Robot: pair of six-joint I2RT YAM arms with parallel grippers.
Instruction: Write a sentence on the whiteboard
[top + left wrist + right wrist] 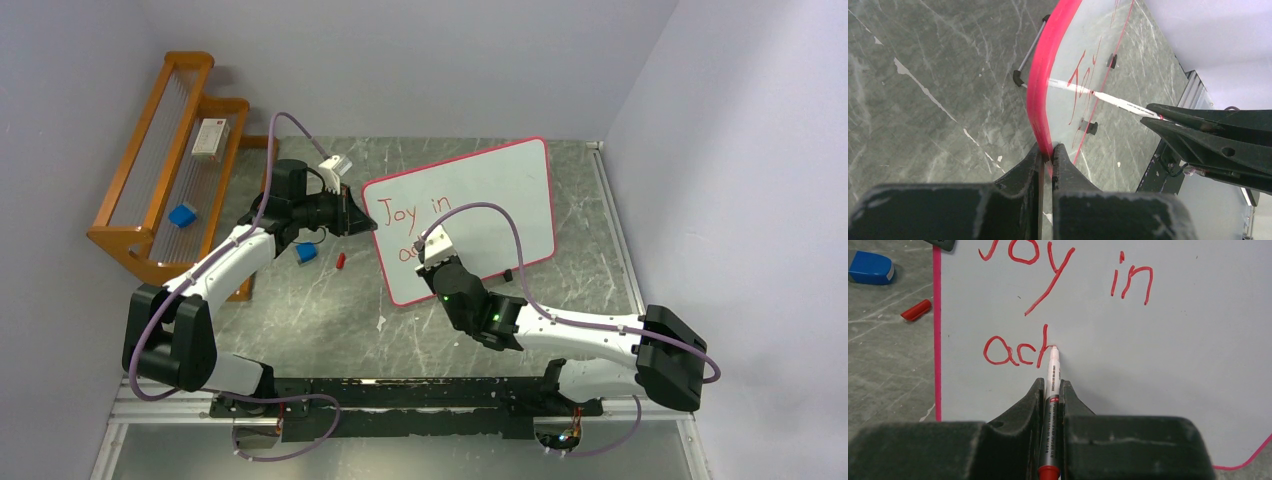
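While the whiteboard (500, 190) edge is pinched by the left claw (1049, 151), the red marker (1053, 361), clamped in the right claw (1051, 385), should be pressed lightly.

Left arm (225, 255) bent, reaching forward; left gripper (1048, 150) pinched tight on whiteboard (500, 190) edge. Right arm (570, 335) extends leftward; right gripper (1050, 385) clamped on marker (1053, 365), fingers angled down.
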